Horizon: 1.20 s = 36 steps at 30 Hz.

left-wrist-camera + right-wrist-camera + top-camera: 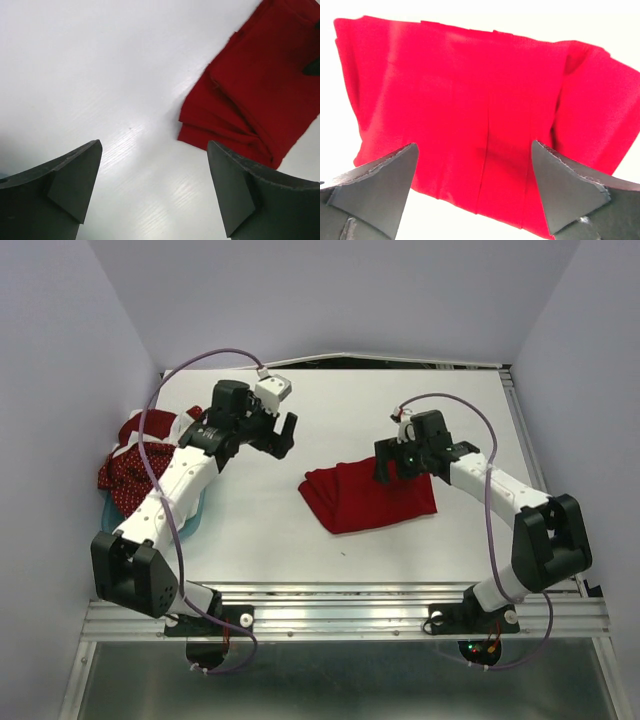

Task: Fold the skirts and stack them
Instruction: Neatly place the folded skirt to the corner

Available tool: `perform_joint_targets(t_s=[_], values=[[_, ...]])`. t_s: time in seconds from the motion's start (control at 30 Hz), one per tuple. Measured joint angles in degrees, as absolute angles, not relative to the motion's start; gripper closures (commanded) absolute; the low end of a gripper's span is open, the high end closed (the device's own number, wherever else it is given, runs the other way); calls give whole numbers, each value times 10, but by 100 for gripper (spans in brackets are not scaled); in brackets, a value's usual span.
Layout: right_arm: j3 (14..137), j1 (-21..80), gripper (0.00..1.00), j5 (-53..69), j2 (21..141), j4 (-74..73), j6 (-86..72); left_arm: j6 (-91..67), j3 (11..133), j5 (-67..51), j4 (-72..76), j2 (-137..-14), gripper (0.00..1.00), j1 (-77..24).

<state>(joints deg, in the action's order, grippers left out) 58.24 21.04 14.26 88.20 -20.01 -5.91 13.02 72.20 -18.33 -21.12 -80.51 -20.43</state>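
A plain bright red skirt (368, 498) lies folded on the white table, right of centre. My right gripper (397, 468) hovers over its far right edge, open and holding nothing. In the right wrist view, the pleated red skirt (470, 95) fills the space below the open right gripper (475, 145). My left gripper (272, 432) is open above bare table, to the upper left of the skirt and apart from it. In the left wrist view, the open left gripper (154, 144) frames only table, with the red skirt (255, 90) off to the right. A dark red white-dotted skirt (130, 468) is heaped at the far left.
A shallow teal tub (197, 512) sits at the table's left edge under the dotted heap, partly hidden by the left arm. Purple walls close in the left, back and right sides. A metal rail runs along the near edge.
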Motion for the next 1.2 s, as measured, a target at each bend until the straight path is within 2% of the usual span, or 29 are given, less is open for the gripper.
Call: perform_joint_targets(t_s=[0.17, 0.33, 0.47, 0.63, 0.77, 0.9, 1.2], values=[[624, 223, 1, 134, 849, -229, -58, 141, 739, -131, -217, -781, 2, -171], [627, 279, 2, 128, 849, -251, -63, 161, 740, -83, -226, -766, 1, -165], [627, 313, 2, 103, 883, -253, -65, 163, 735, -72, -229, -754, 2, -163], [630, 331, 2, 48, 985, -253, -73, 163, 712, -72, -235, -735, 1, -159], [648, 326, 2, 17, 1002, -248, -77, 163, 697, -75, -240, -729, 1, -155], [655, 266, 0, 26, 1015, -243, -65, 159, 686, -94, -244, -728, 1, -152], [753, 42, 0, 81, 1105, -208, 70, 149, 682, -168, -248, -741, 1, -149]])
